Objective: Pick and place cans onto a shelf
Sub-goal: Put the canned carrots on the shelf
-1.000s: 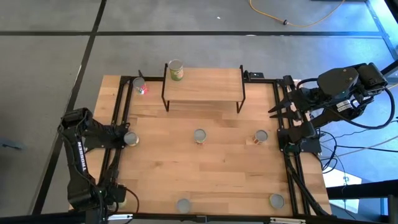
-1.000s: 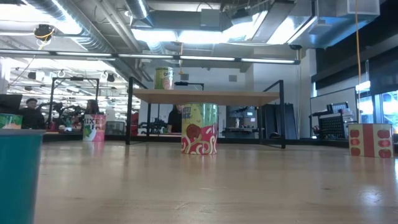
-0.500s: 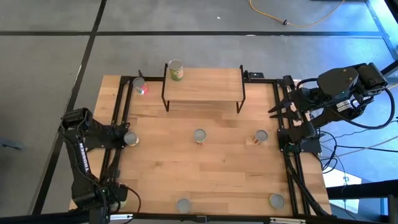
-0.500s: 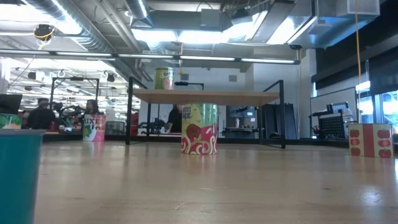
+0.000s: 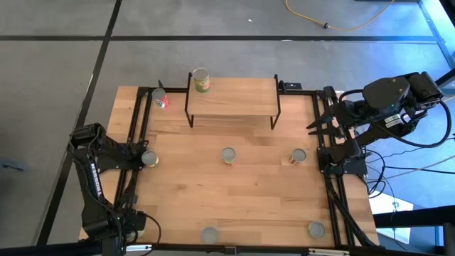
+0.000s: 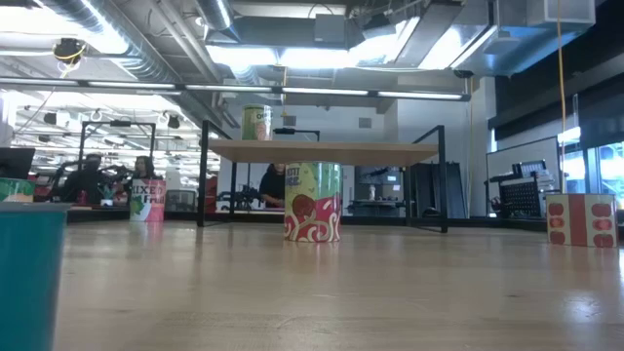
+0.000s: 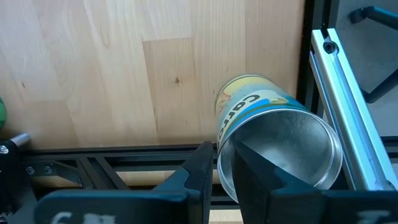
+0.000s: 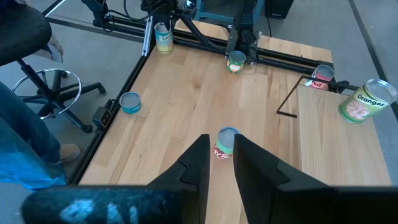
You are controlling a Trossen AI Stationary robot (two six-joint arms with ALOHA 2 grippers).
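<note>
My left gripper [image 7: 222,144] points straight down at the table's left edge, over a teal and yellow can [image 7: 249,106] that stands upright on the table [image 5: 150,158]. Its fingers are narrowly open. One finger stands outside the can's wall and the other over its silver top, so the rim [image 7: 219,163] lies between them. My right gripper [image 8: 221,138] hangs raised beside the table's right edge [image 5: 318,122], narrowly open and holding nothing. The shelf [image 5: 231,94] stands at the far middle, with a green can [image 5: 201,80] upright on its left end. My left gripper comes at the can from above, its fingers astride the rim [image 7: 219,163] on the can's far side. The outer finger [image 7: 200,167] lies right beside the wall. Whether either finger touches the can I cannot tell.
Other cans stand upright on the table: one at the far left [image 5: 159,97], one in the middle [image 5: 228,155], one at the right [image 5: 298,156], two near the front edge [image 5: 210,235] [image 5: 316,229]. A black frame rail [image 7: 339,106] runs close beside the left can.
</note>
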